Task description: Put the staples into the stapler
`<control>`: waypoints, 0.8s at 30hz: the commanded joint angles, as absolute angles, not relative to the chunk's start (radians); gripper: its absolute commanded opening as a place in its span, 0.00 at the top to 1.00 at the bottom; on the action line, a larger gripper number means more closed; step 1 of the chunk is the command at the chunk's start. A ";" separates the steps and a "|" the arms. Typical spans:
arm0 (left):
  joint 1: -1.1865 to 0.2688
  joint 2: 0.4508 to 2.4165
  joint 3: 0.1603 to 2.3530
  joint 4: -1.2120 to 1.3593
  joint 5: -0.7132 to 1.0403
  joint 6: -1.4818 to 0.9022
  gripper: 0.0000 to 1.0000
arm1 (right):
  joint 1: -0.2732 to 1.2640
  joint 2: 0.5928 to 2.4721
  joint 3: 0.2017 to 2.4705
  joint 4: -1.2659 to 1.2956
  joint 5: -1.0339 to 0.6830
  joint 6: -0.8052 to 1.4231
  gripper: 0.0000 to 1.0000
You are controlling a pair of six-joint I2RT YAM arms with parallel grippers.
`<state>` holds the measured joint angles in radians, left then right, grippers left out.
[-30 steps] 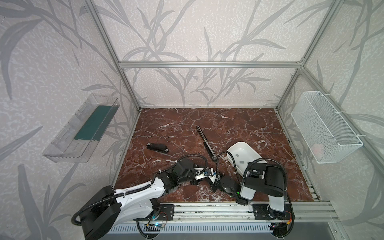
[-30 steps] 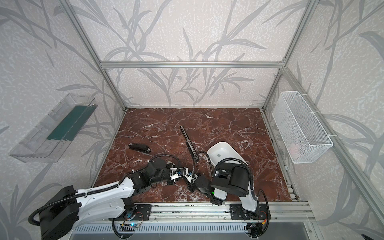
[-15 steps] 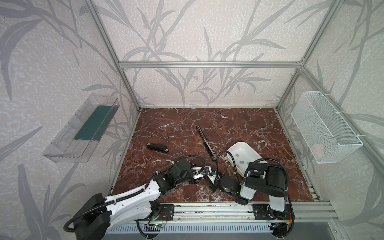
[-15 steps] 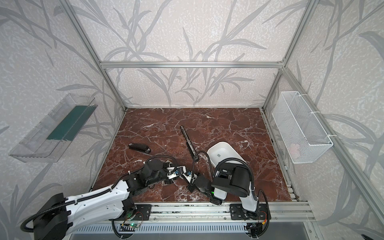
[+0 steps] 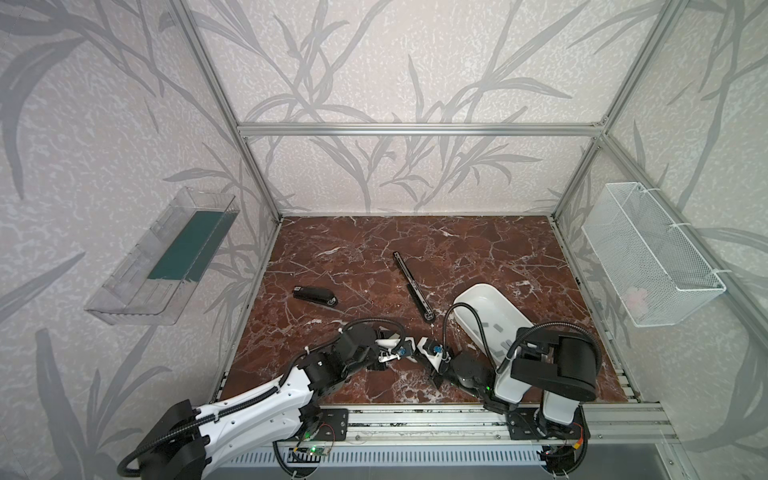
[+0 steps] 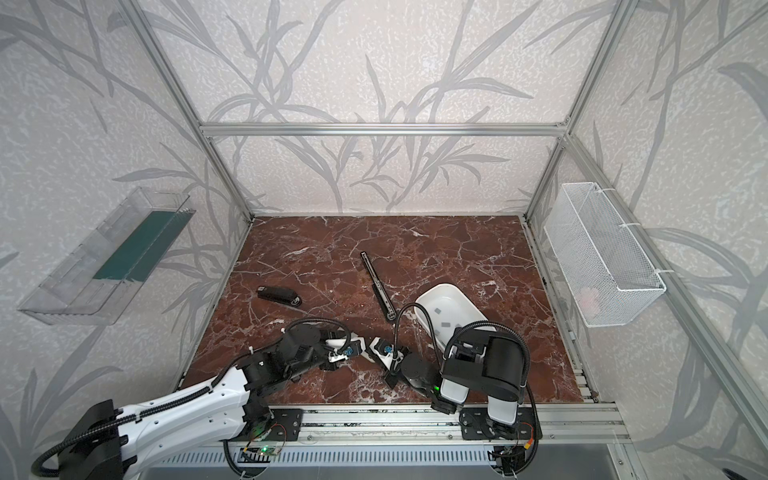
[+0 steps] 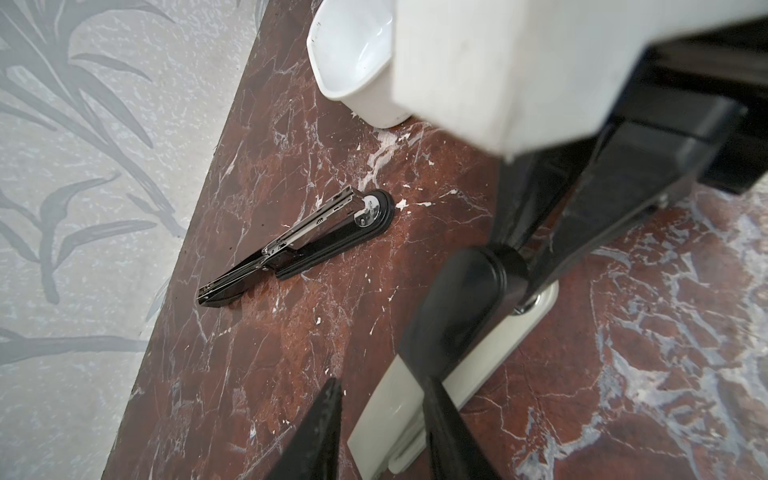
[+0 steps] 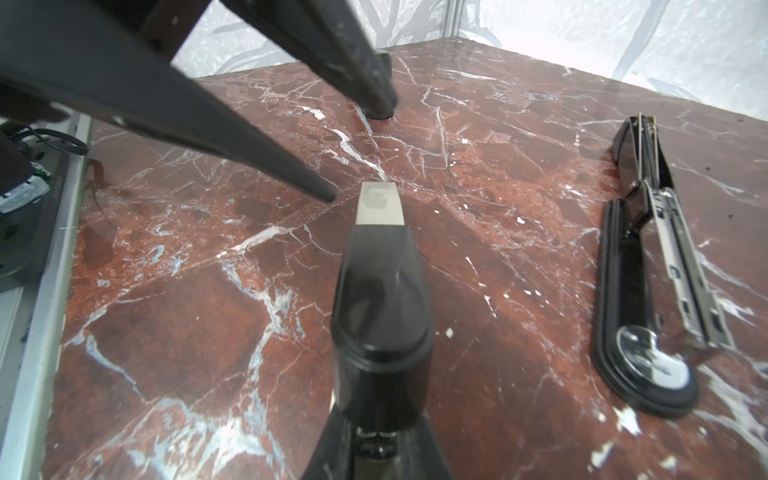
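Note:
The stapler (image 5: 412,287) (image 6: 379,286) lies opened flat mid-table, its metal channel facing up (image 7: 309,232) (image 8: 673,266). My right gripper (image 5: 419,350) (image 8: 380,232) hovers low near the front edge, shut on a black and light-grey stapler that sticks out past its tips. Staples lie in the white tub (image 5: 478,287). My left gripper (image 5: 409,352) (image 7: 381,384) faces it tip to tip, jaws apart and holding nothing. One of its fingers (image 8: 291,174) ends just beside the held stapler.
A small closed black stapler (image 5: 314,294) (image 6: 278,295) lies at the left. The white tub's wall (image 7: 353,87) stands just right of the open stapler. A clear tray (image 5: 166,257) hangs on the left wall, a wire basket (image 5: 648,257) on the right wall.
My left arm has stretched out lower, its rear links sinking toward the front rail. Both grippers stay tip to tip at the same spot near the front edge.

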<state>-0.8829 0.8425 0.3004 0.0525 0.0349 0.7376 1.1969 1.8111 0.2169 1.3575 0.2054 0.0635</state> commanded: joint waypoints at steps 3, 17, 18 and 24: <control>-0.905 0.820 0.263 0.139 0.091 0.785 0.62 | 1.192 1.823 0.225 1.405 0.216 0.097 0.91; -1.011 0.969 0.259 0.270 -0.045 0.809 0.61 | 1.192 1.812 0.232 1.405 0.218 0.098 0.93; -1.012 0.953 0.259 0.247 -0.036 0.805 0.61 | 1.193 1.813 0.233 1.405 0.218 0.097 0.93; -1.024 0.848 0.235 0.195 -0.032 0.771 0.58 | 1.192 1.799 0.234 1.405 0.212 0.098 0.93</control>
